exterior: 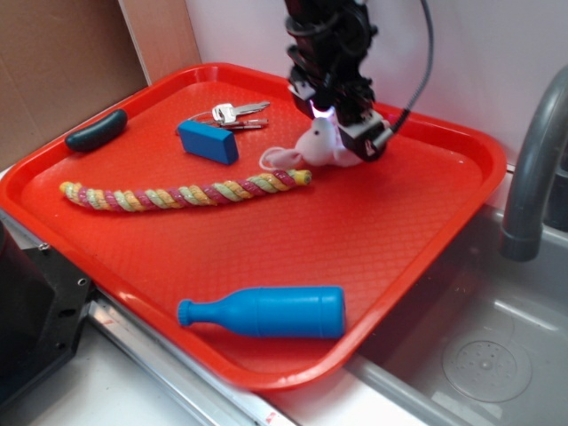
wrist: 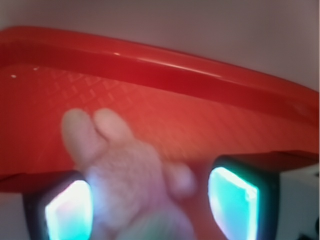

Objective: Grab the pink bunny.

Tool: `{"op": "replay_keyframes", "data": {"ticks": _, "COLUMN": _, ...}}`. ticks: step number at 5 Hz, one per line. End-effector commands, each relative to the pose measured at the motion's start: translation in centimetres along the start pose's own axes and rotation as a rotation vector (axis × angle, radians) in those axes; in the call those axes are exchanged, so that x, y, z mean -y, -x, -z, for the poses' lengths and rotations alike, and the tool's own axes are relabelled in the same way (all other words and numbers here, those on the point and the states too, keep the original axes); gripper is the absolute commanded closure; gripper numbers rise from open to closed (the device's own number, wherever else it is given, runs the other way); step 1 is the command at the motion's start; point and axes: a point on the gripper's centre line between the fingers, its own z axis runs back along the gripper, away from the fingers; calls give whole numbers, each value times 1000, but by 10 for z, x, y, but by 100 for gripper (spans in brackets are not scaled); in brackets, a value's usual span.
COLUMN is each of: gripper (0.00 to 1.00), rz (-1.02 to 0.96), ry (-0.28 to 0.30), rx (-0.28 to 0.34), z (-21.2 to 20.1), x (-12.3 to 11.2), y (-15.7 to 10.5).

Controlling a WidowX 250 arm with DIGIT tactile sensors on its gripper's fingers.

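The small pale pink plush bunny with long floppy ears (exterior: 312, 149) is lying toward the back of the ridged red plastic tray (exterior: 399, 240), its ears pointing toward the near end of the pink, yellow and green braided rope (exterior: 182, 193), which is lying just beside it. The black robot gripper (exterior: 342, 120) is reaching down over the toy from above, and in the wrist view the fuzzy body (wrist: 130, 185) is sitting between the two glowing finger pads (wrist: 232, 200), with a clear gap showing only on the right side; the jaws are standing fairly wide and are not yet pressing the fabric. The step in hand appears to be moving the open gripper into place around the toy. To do it well, the fingers should be straddling the thick body rather than the thin ears, low enough to catch the bulk of the plush but not scraping the tray. The toy looks soft and will probably be compressing a good deal, so a full, firm closure seems wise before lifting. The rope lies close enough that the near finger should be staying clear of it. The blue plastic bottle (exterior: 262, 312) is lying well apart at the front.
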Motion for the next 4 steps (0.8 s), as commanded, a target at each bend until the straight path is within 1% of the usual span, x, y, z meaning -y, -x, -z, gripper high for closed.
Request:
{"op": "replay_keyframes", "data": {"ticks": 1, "gripper": 0, "rz": 5, "ry": 12, "rx": 37, "z": -4, "x": 4, "y": -13}}
{"op": "replay_keyframes", "data": {"ticks": 2, "gripper": 100, "rz": -21, "ry": 23, "rx": 43, "z": -5, "x": 4, "y": -11}}
{"op": "replay_keyframes", "data": {"ticks": 3, "gripper": 100, "rz": -28, "ry": 29, "rx": 31, "z": -5, "x": 4, "y": -11}}
{"op": "replay_keyframes", "data": {"ticks": 4, "gripper": 100, "rz": -53, "ry": 36, "rx": -3, "z": -4, "x": 1, "y": -10}}
